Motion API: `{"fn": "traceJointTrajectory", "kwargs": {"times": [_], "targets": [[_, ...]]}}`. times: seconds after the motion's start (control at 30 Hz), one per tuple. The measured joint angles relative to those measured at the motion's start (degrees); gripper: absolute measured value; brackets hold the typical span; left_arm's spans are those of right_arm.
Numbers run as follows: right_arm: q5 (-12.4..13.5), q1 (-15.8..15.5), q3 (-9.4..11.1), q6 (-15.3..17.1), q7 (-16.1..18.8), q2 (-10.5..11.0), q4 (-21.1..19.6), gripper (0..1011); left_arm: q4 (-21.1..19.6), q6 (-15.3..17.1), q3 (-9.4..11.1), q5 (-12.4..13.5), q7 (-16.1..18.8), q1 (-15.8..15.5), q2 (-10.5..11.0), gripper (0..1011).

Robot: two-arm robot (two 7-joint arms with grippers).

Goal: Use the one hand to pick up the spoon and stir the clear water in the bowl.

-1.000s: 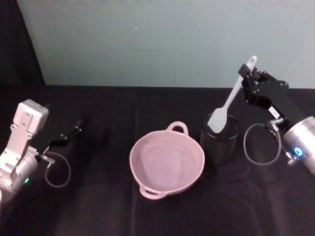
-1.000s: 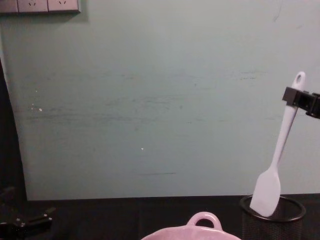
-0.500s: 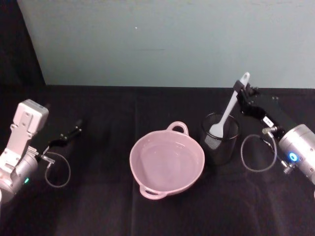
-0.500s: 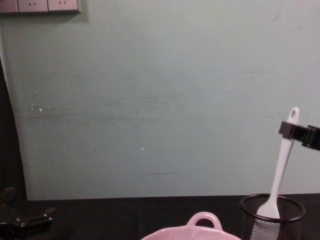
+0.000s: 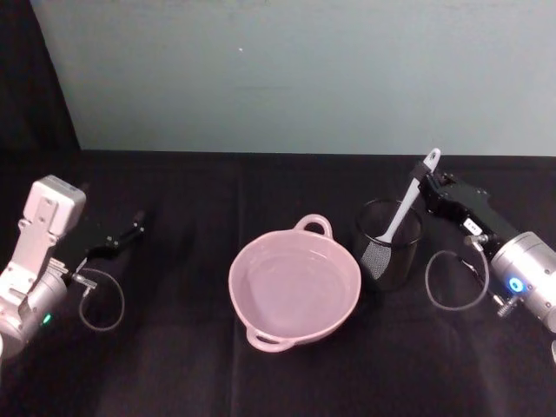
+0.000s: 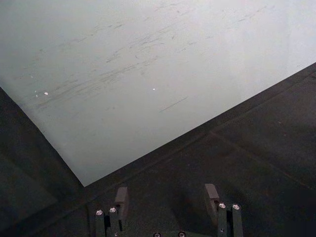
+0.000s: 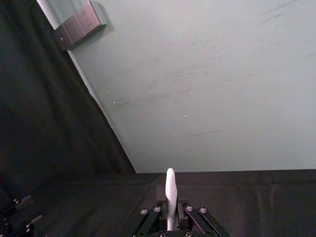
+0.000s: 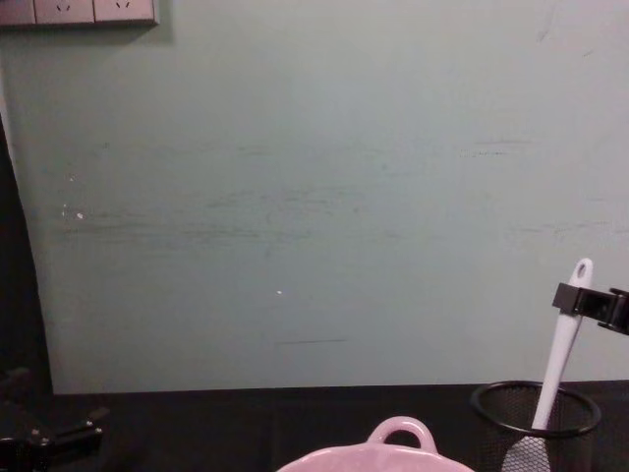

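At the 3 o'clock side of the surface (image 5: 287, 382), the spoon (image 5: 407, 201) is held near its handle end by the right hand (image 5: 423, 193), jaws closed on it.
Spoon is tilted, its head sunk inside the black wire-mesh cup (image 5: 387, 245), handle end with oval hole raised toward 1 o'clock. The cup is seen just beside the pink bowl (image 5: 294, 287), at the bowl's 2 o'clock; the bowl sits mid-surface. In the right wrist view, the spoon's handle tip (image 7: 170, 190) is gripped between the jaws. At 9 o'clock, the left hand (image 5: 122, 238) is parked low over the surface, jaws spread apart and nothing held.
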Motion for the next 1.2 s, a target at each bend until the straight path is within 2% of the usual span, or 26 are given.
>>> {"fn": "traceJointTrajectory", "kwargs": {"times": [0.2, 0.33, 0.4, 0.47, 0.53, 0.6, 0.63, 0.67, 0.73, 0.83, 0.87, 1.03, 1.2], "targets": [[1.40, 0.27, -0.58, -0.71, -0.01, 0.21, 0.99, 133, 0.00, 0.00, 0.00, 0.00, 0.00, 0.00, 0.00, 1005], [2.34, 0.44, -0.60, -0.99, 0.03, 0.14, 1.80, 226, 0.00, 0.00, 0.00, 0.00, 0.00, 0.00, 0.00, 1005], [2.85, 0.56, -0.63, -1.17, 0.03, 0.11, 2.30, 332, 0.00, 0.00, 0.00, 0.00, 0.00, 0.00, 0.00, 1005], [3.28, 0.62, -0.67, -1.33, 0.01, 0.18, 2.65, 367, 0.00, 0.00, 0.00, 0.00, 0.00, 0.00, 0.00, 1005], [3.58, 0.64, -0.75, -1.56, -0.04, 0.31, 2.94, 451, 0.00, 0.00, 0.00, 0.00, 0.00, 0.00, 0.00, 1005], [3.70, 0.63, -0.79, -1.69, -0.09, 0.40, 3.08, 491, 0.00, 0.00, 0.00, 0.00, 0.00, 0.00, 0.00, 1005], [3.75, 0.63, -0.79, -1.78, -0.13, 0.44, 3.14, 554, 0.00, 0.00, 0.00, 0.00, 0.00, 0.00, 0.00, 1005], [3.83, 0.58, -0.81, -1.93, -0.25, 0.54, 3.25, 554, 0.00, 0.00, 0.00, 0.00, 0.00, 0.00, 0.00, 1005], [3.85, 0.52, -0.89, -2.05, -0.41, 0.72, 3.38, 656, 0.00, 0.00, 0.00, 0.00, 0.00, 0.00, 0.00, 1005], [3.73, 0.50, -1.07, -2.11, -0.52, 1.07, 3.74, 712, 0.00, 0.00, 0.00, 0.00, 0.00, 0.00, 0.00, 1005], [3.70, 0.50, -1.11, -2.13, -0.53, 1.14, 3.88, 765, 0.00, 0.00, 0.00, 0.00, 0.00, 0.00, 0.00, 1005], [3.36, 0.49, -1.18, -2.35, -0.77, 1.55, 4.78, 916, 0.00, 0.00, 0.00, 0.00, 0.00, 0.00, 0.00, 1005], [1.11, -0.24, -1.70, -2.32, -1.18, 3.14, 3.99, 1002, 0.00, 0.00, 0.00, 0.00, 0.00, 0.00, 0.00, 1005]]}}
